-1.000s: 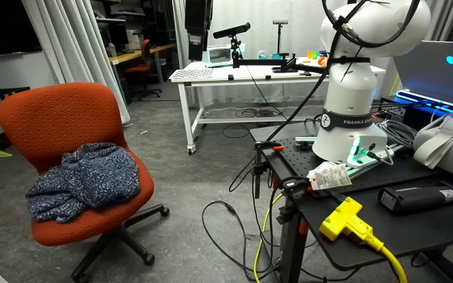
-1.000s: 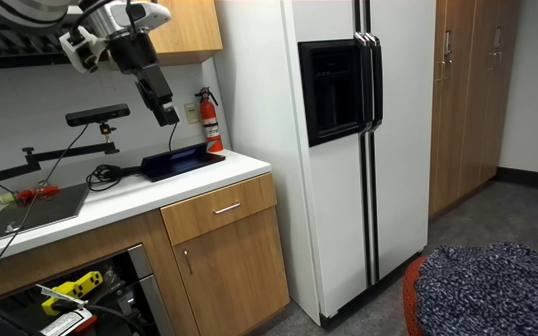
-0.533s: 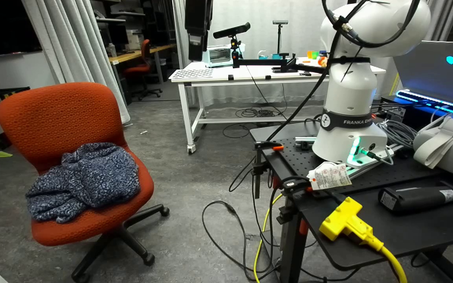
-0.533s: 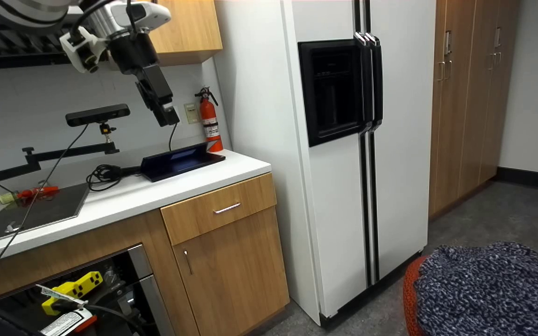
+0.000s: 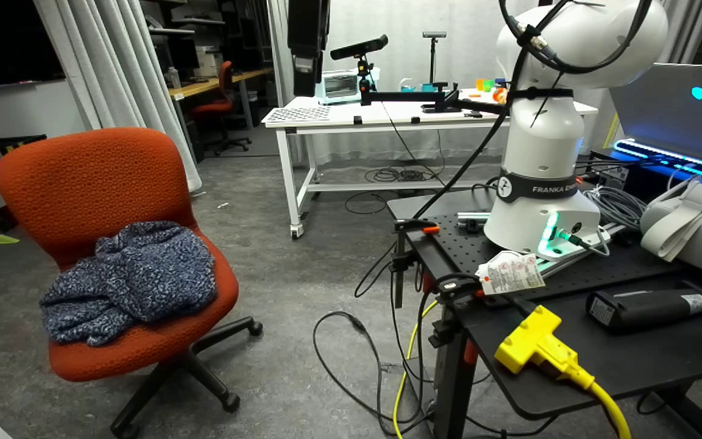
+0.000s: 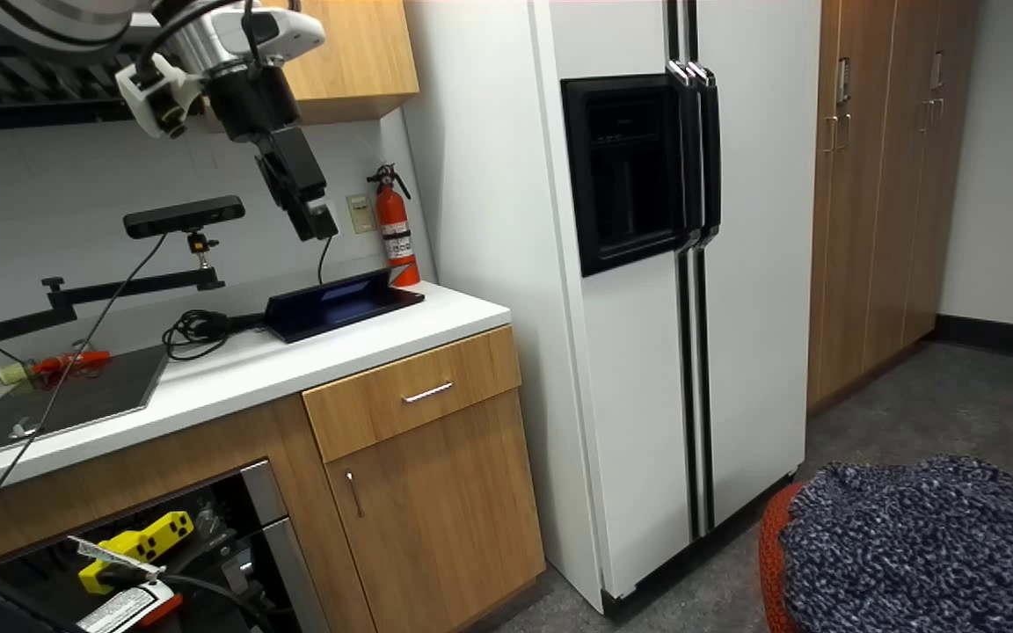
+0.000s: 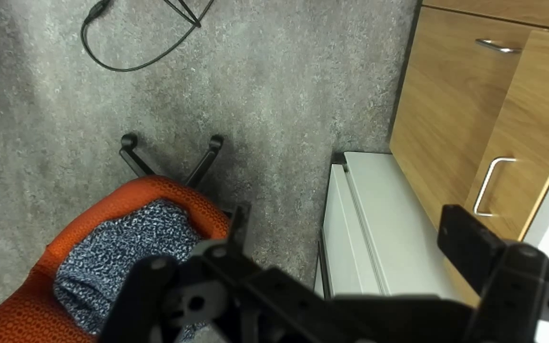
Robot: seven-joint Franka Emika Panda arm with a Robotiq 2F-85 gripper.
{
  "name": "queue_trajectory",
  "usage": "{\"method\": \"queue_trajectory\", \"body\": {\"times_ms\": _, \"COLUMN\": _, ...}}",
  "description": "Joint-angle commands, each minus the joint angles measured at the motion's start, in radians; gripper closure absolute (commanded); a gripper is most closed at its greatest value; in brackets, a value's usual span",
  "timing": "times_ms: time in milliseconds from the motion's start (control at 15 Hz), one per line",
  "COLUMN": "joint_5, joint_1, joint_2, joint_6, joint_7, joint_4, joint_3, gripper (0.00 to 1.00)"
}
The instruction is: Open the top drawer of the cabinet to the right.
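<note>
Pictured shut, left of centre in an exterior view: the drawer [image 6: 410,380], topmost in a wood cabinet [image 6: 440,510], directly below the white desk [image 6: 471,308] and just left of the fridge [image 6: 634,369]. Seen again at the right of the wrist view, partly hidden behind a finger [image 7: 467,245] of the tool [image 7: 346,221]. Parted wide in that frame: both fingers, with the fridge in plain sight between and nothing in the grip. High at upper left of an exterior view, the same tool [image 6: 317,220], well apart from the handle [image 6: 426,392]. Likely to handle as a stiff, hard sliding box, with nothing soft to give and little to break. Harder to judge for weight, with the inside out of sight; probably light work if near empty, slower to start if loaded. Best taken by the handle, a slim bright bar, apparently metal, running lengthwise at the middle of the front. Probably smooth, and apt to slip through a loose or slanted hold. Better clasped at mid-bar, from above and below, than near either end, with some risk there of twisting and binding the drawer. Offering no other clear hold, with a front apparently flush with the cabinet. Likely to slide straight out from the cabinet, given a slow, even pull.
</note>
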Motion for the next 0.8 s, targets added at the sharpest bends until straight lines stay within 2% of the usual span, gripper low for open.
{"method": "queue_trajectory", "body": {"times_ms": 0, "joint_5": -0.005, "joint_1": 0.01, "joint_2": 0.003, "joint_6": -0.003, "joint_7": 0.004, "joint_4": 0.002, "joint_3": -0.009, "gripper": 0.0}}
{"method": "queue_trajectory", "body": {"times_ms": 533, "joint_5": -0.003, "joint_1": 0.012, "joint_2": 0.004, "joint_6": -0.003, "joint_7": 0.004, "joint_4": 0.002, "joint_3": -0.011, "gripper": 0.0}}
{"method": "queue_trajectory", "body": {"times_ms": 733, "joint_5": 0.02, "joint_1": 0.029, "joint_2": 0.01, "joint_6": -0.044, "joint_7": -0.027, "joint_4": 0.013, "joint_3": -0.028, "gripper": 0.0}}
